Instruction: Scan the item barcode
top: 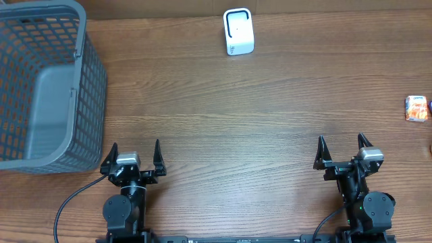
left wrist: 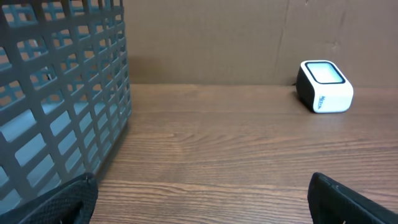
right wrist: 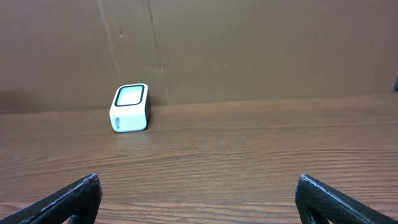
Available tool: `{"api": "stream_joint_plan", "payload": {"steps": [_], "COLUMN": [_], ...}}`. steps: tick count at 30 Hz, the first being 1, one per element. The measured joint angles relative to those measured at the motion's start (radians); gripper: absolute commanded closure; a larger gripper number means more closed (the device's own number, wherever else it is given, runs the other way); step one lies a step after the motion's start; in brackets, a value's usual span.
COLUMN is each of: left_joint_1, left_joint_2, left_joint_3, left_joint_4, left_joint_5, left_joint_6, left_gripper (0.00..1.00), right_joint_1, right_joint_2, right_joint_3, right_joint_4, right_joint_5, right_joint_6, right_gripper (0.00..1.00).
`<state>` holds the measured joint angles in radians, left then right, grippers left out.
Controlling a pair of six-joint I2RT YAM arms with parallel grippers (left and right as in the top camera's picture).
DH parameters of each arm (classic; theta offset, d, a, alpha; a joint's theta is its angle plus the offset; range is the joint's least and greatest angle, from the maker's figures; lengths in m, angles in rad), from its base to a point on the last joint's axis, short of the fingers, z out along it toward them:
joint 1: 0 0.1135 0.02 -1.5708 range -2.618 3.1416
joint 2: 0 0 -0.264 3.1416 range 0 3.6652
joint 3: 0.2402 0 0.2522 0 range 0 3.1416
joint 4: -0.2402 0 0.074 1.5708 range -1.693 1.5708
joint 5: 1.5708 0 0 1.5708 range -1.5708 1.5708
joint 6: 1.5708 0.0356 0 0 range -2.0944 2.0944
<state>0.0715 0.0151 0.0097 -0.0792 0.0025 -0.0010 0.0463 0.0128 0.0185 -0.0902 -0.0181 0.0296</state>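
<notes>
Appearing only overhead, the orange packet sits far right — left gripper and right gripper spread, empty.

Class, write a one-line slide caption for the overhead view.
Left gripper and right gripper open, empty; white scanner far centre, grey basket left, orange packet right edge.

The overhead camera looks straight down from high above the table, with the arms at its near edge. Each wrist camera rides low behind its own jaws, facing forward to the back wall. All three share the white scanner: ahead and right of the left gripper, ahead and left of the right gripper.
</notes>
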Motion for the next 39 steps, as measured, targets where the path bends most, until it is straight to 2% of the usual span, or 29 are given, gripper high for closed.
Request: {"api": "stream_joint_plan", "payload": {"steps": [7,39], "left_joint_1": [0.000,0.000], "left_joint_2": [0.000,0.000], "left_joint_3": [0.000,0.000], "left_joint_4": [0.000,0.000], "left_joint_5": [0.000,0.000], "left_joint_6": [0.031,0.035], "left_gripper": [0.00,0.00], "right_joint_1": [0.000,0.000], "right_joint_2": [0.000,0.000], "right_joint_3": [0.000,0.000], "right_joint_4": [0.000,0.000], "right_joint_5": [0.000,0.000], "right_joint_6": [0.000,-0.001], "right_gripper": [0.00,0.00]}}
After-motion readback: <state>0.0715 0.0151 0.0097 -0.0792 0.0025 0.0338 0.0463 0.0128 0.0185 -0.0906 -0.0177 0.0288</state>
